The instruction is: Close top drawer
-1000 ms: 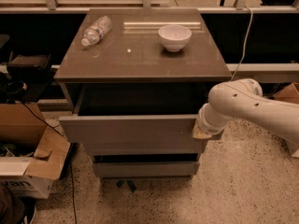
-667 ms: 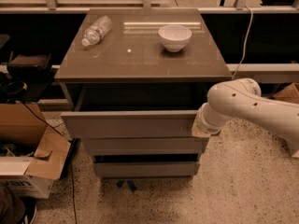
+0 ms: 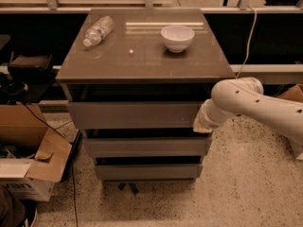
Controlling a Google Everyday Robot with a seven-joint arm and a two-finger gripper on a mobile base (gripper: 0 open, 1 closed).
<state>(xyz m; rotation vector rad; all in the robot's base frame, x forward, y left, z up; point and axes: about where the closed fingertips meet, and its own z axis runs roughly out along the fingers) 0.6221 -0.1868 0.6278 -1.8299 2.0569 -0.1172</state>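
Observation:
The top drawer (image 3: 135,115) is the uppermost of three grey fronts on the cabinet. It stands slightly out from the cabinet, a dark gap showing above its front. My white arm reaches in from the right. The gripper (image 3: 202,123) is at the right end of the drawer front, pressed against it and mostly hidden behind the wrist.
The cabinet top (image 3: 142,56) bears a lying plastic bottle (image 3: 98,30) and a white bowl (image 3: 177,37). Two lower drawers (image 3: 147,145) step out below. An open cardboard box (image 3: 28,155) sits on the floor at left, with cables beside it.
The top drawer has slid inward toward the cabinet, and my arm has followed it in.

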